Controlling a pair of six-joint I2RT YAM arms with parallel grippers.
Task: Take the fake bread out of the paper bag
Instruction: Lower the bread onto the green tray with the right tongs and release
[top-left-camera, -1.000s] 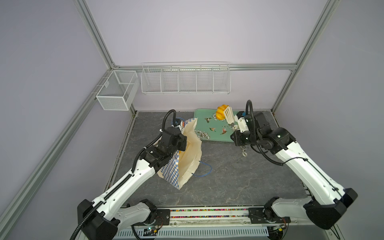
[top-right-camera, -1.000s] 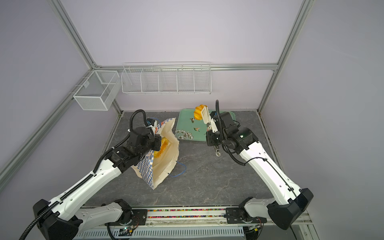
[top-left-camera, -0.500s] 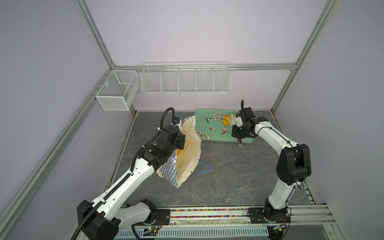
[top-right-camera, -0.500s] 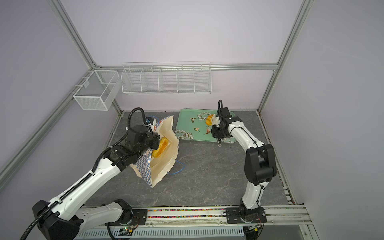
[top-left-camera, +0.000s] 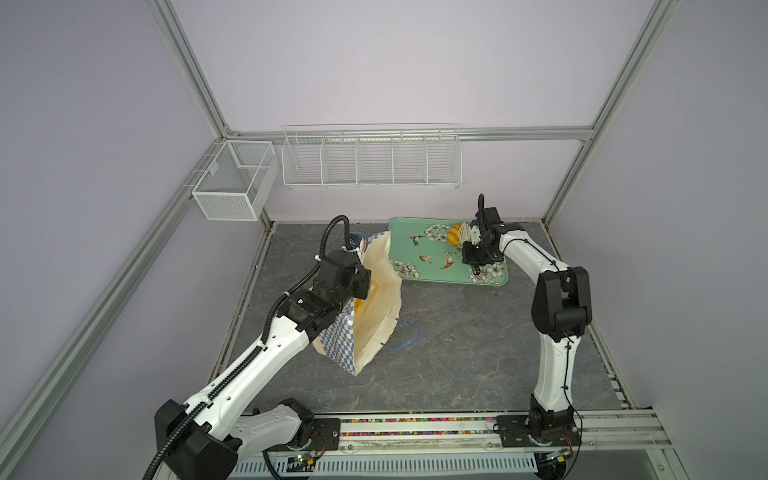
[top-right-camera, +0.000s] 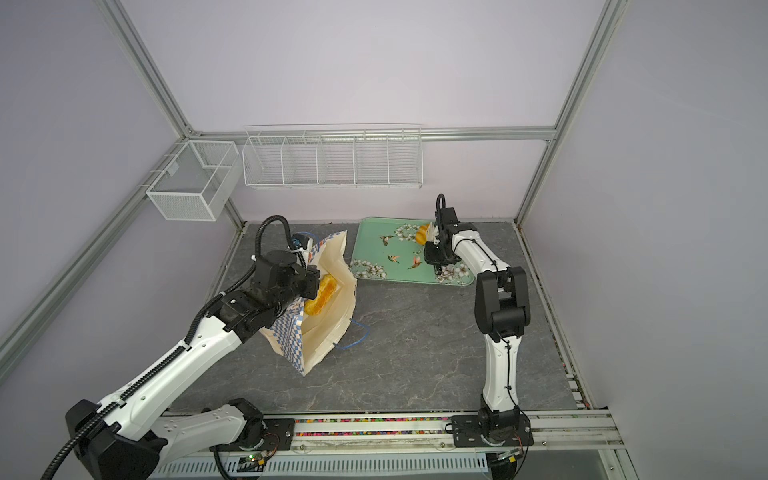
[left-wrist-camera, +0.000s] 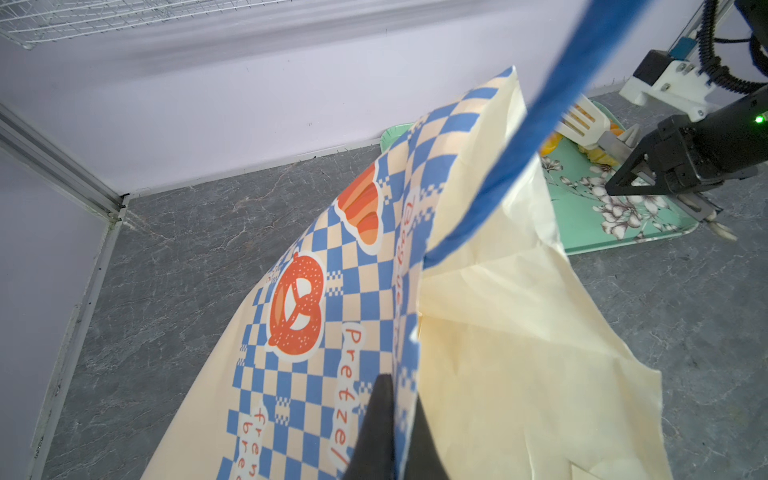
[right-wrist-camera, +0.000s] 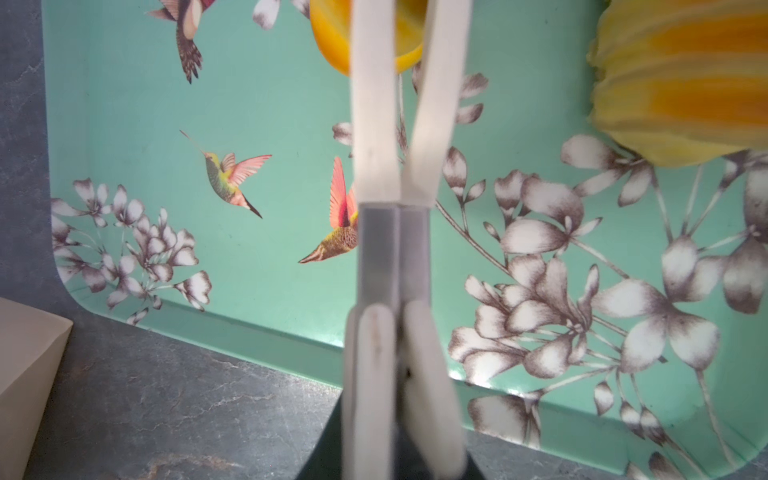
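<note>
The paper bag (top-left-camera: 380, 322) (top-right-camera: 328, 332) leans on the grey desk (top-left-camera: 457, 353), cream inside, with blue-and-white checks and an orange pretzel print outside. One glossy golden piece of fake bread (top-right-camera: 322, 297) shows inside its open mouth. The left pincer (left-wrist-camera: 397, 399) is pressed together, pinching the bag's checkered rim.

More of the bread is at the far right of the green flowered tray (top-left-camera: 419, 245) (right-wrist-camera: 270, 104): a smooth orange piece (right-wrist-camera: 332, 33) at the tips of the white tongs (right-wrist-camera: 374, 124), and a ribbed yellow-orange one (right-wrist-camera: 681, 83) just beside them. The right pincer (right-wrist-camera: 399, 345) is clamped shut on the tongs' grey handles. Whether the blades grip the orange piece or only touch it cannot be told.

In a top view the left arm's wrist covers part of the bag's mouth. A blue cord handle (left-wrist-camera: 540, 124) crosses the left wrist view, and the other (top-left-camera: 405, 338) lies on the desk. Wire baskets (top-left-camera: 370, 160) hang on the back wall.

A second ago the right arm was stretched out low, with the orange piece held high over the tray's far edge. Now its elbow stands upright and the tongs are down at the tray. The bag has barely shifted.
</note>
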